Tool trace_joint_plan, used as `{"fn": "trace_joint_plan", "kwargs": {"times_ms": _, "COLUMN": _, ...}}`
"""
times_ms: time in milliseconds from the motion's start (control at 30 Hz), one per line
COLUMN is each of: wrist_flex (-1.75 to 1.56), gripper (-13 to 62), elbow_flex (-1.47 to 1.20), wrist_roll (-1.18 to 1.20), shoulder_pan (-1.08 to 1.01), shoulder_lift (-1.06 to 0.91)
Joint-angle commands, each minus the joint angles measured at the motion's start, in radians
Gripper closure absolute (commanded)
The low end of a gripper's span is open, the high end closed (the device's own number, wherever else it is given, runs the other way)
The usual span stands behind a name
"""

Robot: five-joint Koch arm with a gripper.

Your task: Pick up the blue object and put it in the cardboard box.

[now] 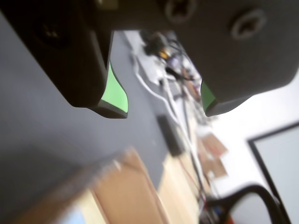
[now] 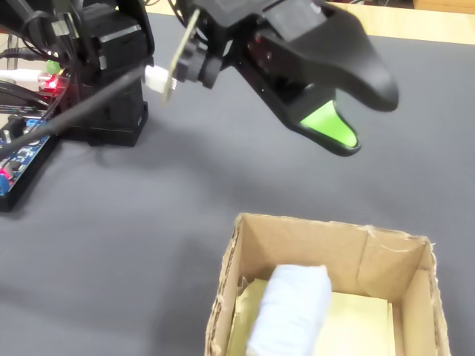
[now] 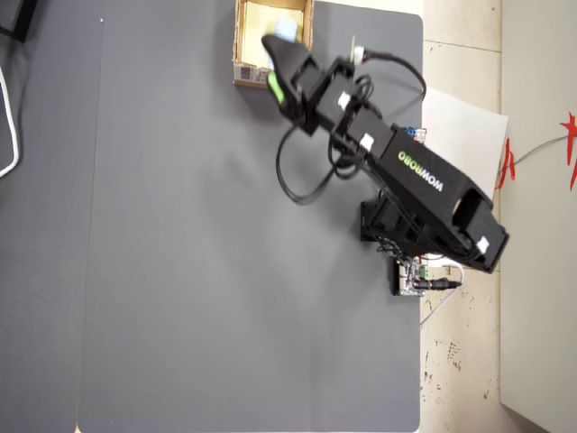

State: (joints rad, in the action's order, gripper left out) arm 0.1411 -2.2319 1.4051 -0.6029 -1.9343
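The blue object (image 2: 293, 308), a pale soft block, lies inside the cardboard box (image 2: 312, 226) against its left wall in the fixed view. The overhead view shows the blue object (image 3: 287, 29) in the cardboard box (image 3: 238, 45) at the mat's top edge, partly covered by the arm. My gripper (image 2: 369, 119) hangs above and behind the box, open, with nothing between its green pads (image 2: 330, 126). The wrist view shows the gripper (image 1: 161, 105) with its jaws wide apart, and below them a blurred box edge (image 1: 126, 186) and a sliver of the blue object (image 1: 74, 217).
The arm's black base (image 2: 111, 74) stands at the back left of the dark grey mat (image 2: 148, 222), with a circuit board and wires (image 2: 22, 156) beside it. A white cable (image 3: 7, 126) curves along the mat's left edge in the overhead view.
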Motion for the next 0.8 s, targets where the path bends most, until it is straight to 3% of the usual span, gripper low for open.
{"fn": "trace_joint_plan", "kwargs": {"times_ms": 0, "wrist_flex": -0.028, "gripper": 18.6, "elbow_flex": 0.021, "wrist_roll": 0.040, "shoulder_pan": 0.040, "shoulder_lift": -0.064}}
{"fn": "trace_joint_plan", "kwargs": {"times_ms": 767, "wrist_flex": -0.190, "gripper": 17.1, "elbow_flex": -0.548, "wrist_roll": 0.127, "shoulder_pan": 0.442, "shoulder_lift": -0.411}}
